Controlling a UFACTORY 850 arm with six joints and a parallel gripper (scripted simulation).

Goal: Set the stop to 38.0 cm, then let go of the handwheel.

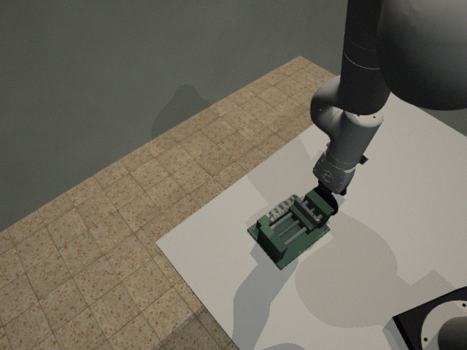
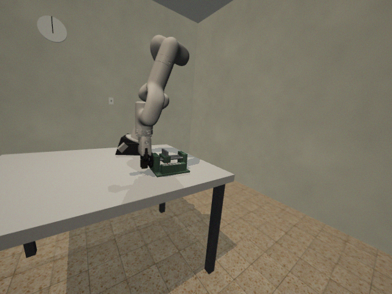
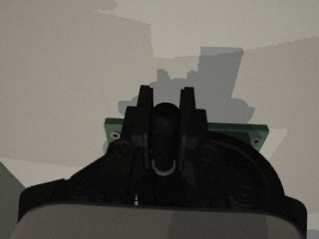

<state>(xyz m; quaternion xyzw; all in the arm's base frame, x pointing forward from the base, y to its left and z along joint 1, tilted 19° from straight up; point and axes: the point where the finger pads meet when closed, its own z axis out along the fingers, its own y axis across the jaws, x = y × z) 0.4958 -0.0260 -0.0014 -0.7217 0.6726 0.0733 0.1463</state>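
A green stop fixture (image 1: 290,230) sits on the white table, with grey guide rods, a grey stop block (image 1: 307,211) near its handwheel end and a white scale strip (image 1: 281,211) along one side. It also shows in the side view (image 2: 169,163). A black handwheel (image 1: 327,201) is at the fixture's end nearest the arm. My gripper (image 3: 165,105) is shut on the handwheel's black crank handle (image 3: 164,136), which stands between the two fingers in the wrist view. The wheel disc (image 3: 236,167) shows partly behind my gripper in the lower part of that view. The scale reading is too small to tell.
The fixture stands near the table's far edge (image 2: 221,180), with tiled floor below. The arm's black base (image 1: 433,324) is at the table's other side. A round wall clock (image 2: 51,28) hangs on the back wall.
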